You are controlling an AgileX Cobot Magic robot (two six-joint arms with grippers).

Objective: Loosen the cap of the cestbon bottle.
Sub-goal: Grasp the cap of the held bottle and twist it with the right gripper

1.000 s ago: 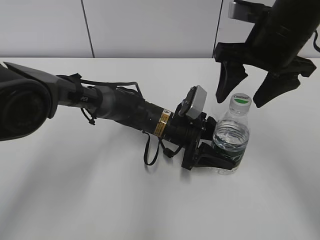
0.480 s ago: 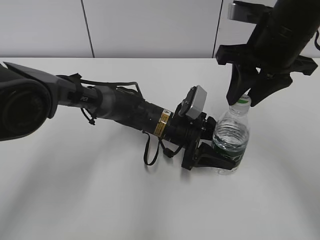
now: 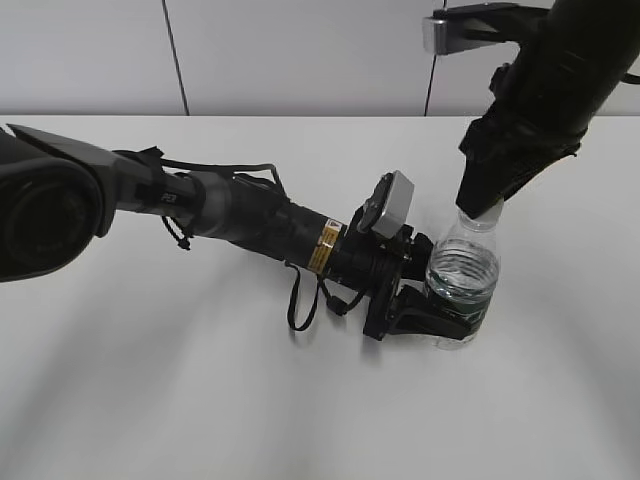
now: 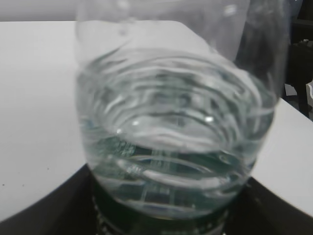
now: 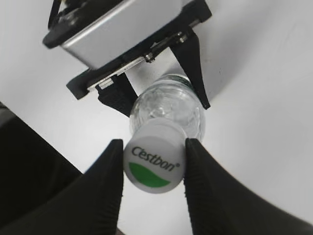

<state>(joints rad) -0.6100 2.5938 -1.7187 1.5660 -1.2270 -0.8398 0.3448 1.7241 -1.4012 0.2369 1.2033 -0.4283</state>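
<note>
The bottle (image 3: 462, 285) is the reference point; it stands upright on the white worktop (image 3: 200, 400), right of centre in the exterior view.

Left of the bottle: the left arm lies low across the worktop and reaches in from the left edge. The left tool (image 3: 432, 318) is clamped on the bottle's lower body, at the dark green label band. In the left wrist view the bottle (image 4: 178, 122) fills the frame, its water level visible, with the dark tool parts flanking its base.

At the bottle: the body is clear and ribbed, partly filled with water. The cap (image 5: 154, 163) sits on the neck; it is white, with a green patch and "Cestbon" print on top.

Above and right of the bottle: the right arm descends from the upper right. The right tool (image 5: 152, 164) is narrowed on the cap, one finger (image 5: 108, 183) on each side, touching or nearly touching its rim. In the exterior view the right tool (image 3: 483, 205) hides the cap.
</note>
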